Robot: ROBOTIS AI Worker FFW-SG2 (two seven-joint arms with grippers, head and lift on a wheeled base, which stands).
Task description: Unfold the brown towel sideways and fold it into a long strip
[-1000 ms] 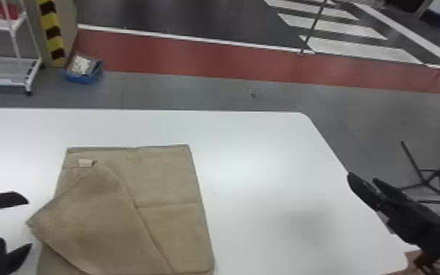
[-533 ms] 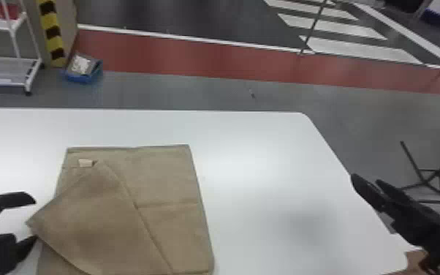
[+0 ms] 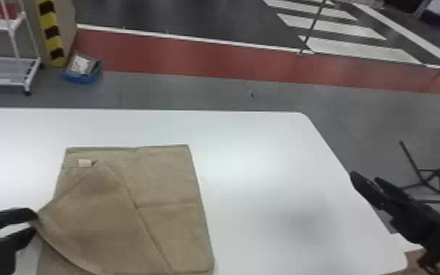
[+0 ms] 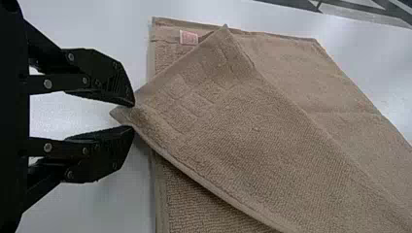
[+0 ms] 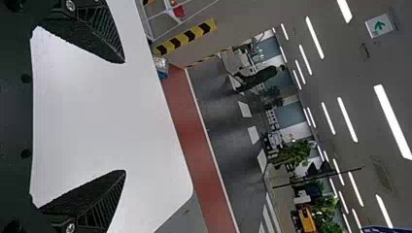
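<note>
On a white table (image 3: 252, 153), the brown towel (image 3: 120, 219) is barely unfolded, strip not made; left gripper (image 4: 133, 115) is closing and right gripper (image 5: 125, 116) is open.

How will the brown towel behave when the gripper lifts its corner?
The brown towel is probably floppy, since its corner flap lies folded over loosely. Its looped, textured weave suggests that it will likely not slip easily between the fingers.

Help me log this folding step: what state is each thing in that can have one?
Brown towel: layered, top flap skewed, one corner past its left edge.
Left gripper: closing, towel corner between its fingers.
Right gripper: open, nothing between its fingers.
Blue bin: on the floor, holding something pale.
</note>
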